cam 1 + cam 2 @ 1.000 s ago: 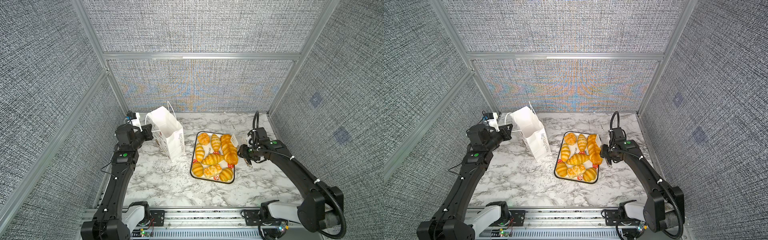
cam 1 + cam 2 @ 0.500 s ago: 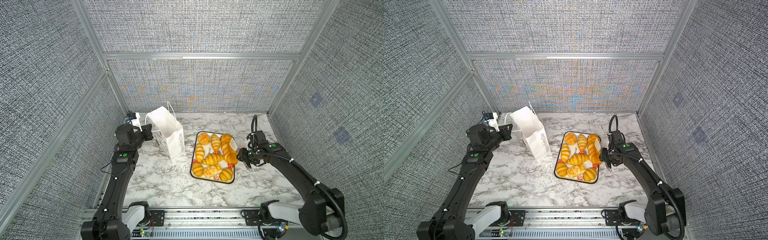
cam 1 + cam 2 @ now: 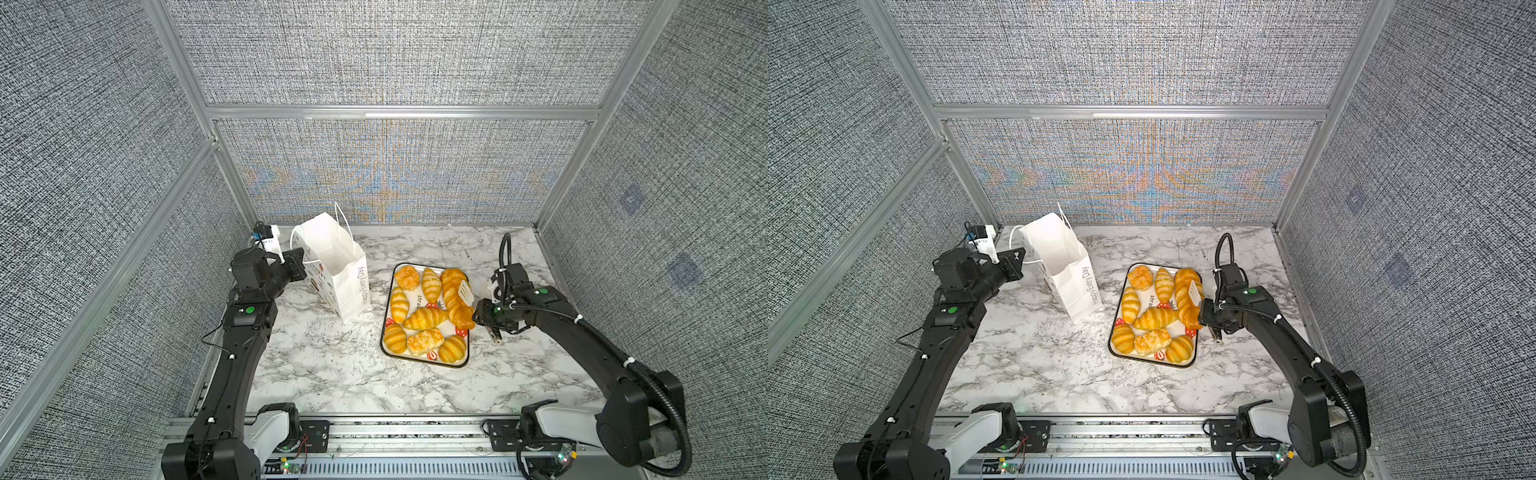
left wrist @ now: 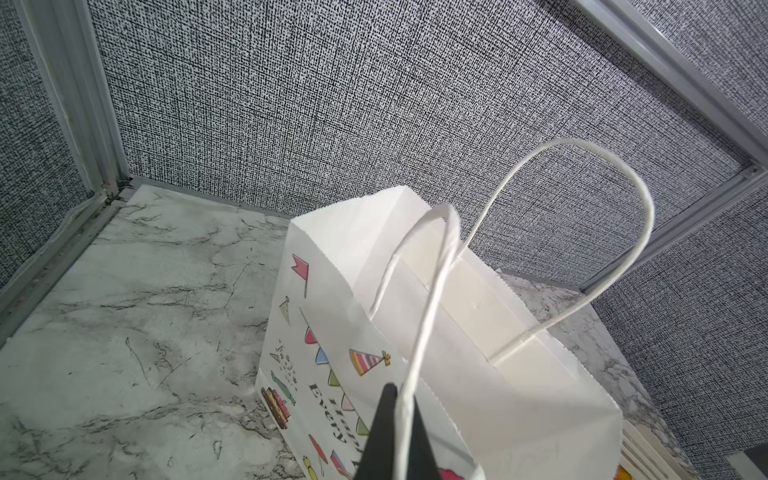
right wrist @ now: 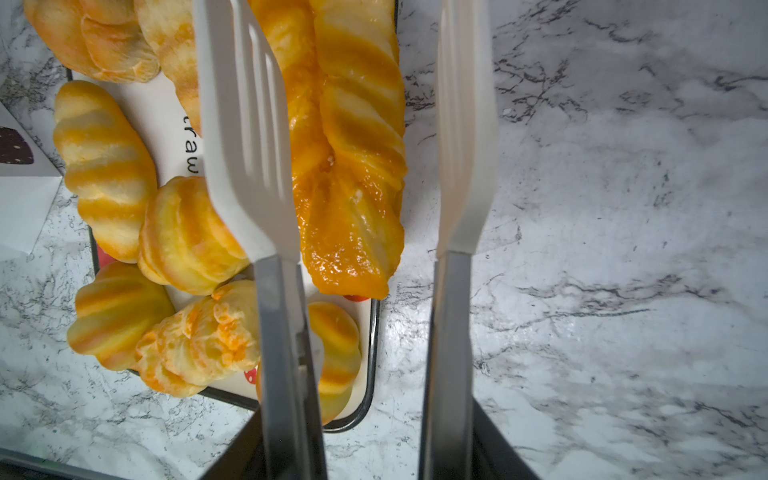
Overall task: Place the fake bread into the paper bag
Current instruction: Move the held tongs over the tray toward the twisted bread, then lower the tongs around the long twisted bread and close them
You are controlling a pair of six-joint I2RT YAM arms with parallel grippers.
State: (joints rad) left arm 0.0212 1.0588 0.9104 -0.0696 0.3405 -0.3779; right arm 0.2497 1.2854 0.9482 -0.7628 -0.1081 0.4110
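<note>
We watch the left arm [image 3: 241, 353] rise from its base well to the left of the tray [image 3: 419, 296], elbow bent and wrist level. Its left gripper [image 4: 397, 395] is pinched closed on the cord handle [image 4: 432, 299] of the paper bag [image 4: 478, 324]. On the tray's opposite side the right arm [image 3: 590, 343] arches in low, wrist turned toward the tray's right rim. Our right gripper [image 3: 485, 315] clamps the tongs [image 5: 245, 145] by their handles, the two blades standing apart.
</note>
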